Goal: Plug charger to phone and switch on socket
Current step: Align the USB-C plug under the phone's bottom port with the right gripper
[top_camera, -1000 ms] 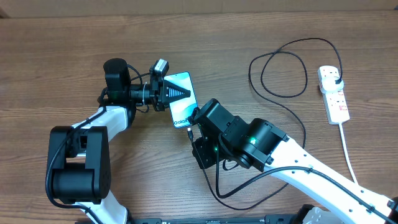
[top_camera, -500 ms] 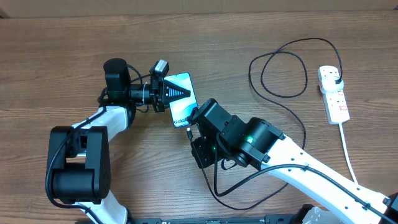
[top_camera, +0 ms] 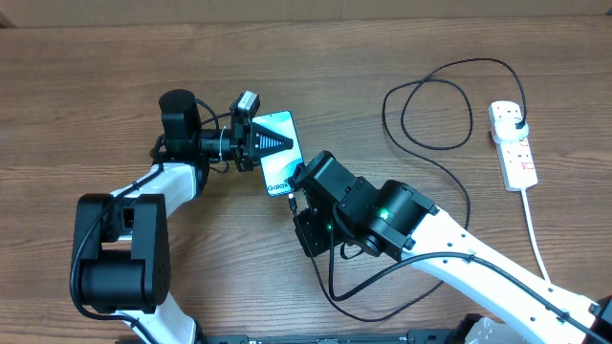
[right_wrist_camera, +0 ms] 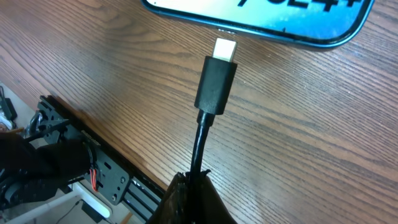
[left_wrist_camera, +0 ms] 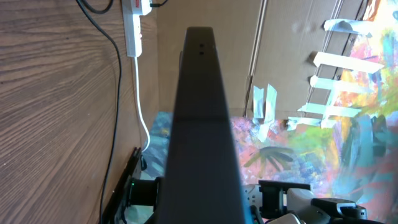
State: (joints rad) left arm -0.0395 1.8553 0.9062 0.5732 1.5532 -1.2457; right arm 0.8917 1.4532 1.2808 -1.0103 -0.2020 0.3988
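Gripping the phone [top_camera: 283,172], the left gripper [top_camera: 272,141] is clamped on it a little toward 10 o'clock from the centre of the table [top_camera: 96,76]. One finger lies across the lit screen. The left wrist view sees the phone edge-on, a dark bar up the middle of the frame.

The right gripper [top_camera: 296,183] is at the phone's 6 o'clock end, pinched on the charger [right_wrist_camera: 216,84] cable just behind the connector. In the right wrist view the connector points to 12 o'clock. Its metal tip [right_wrist_camera: 224,48] is just short of the phone's bottom edge, close but apart and not seated, a bit left of the screen's midline.

The socket [top_camera: 516,153] lies at the table's 3 o'clock side, well apart from the phone, long axis running 12 to 6. The charger's white plug [top_camera: 517,118] sits in its 12 o'clock outlet. The black cable loops at about 1 o'clock, then runs back under the right arm. The white cord [top_camera: 535,239] leaves the socket toward 5 o'clock. Red switches are visible, but their position is too small to tell.
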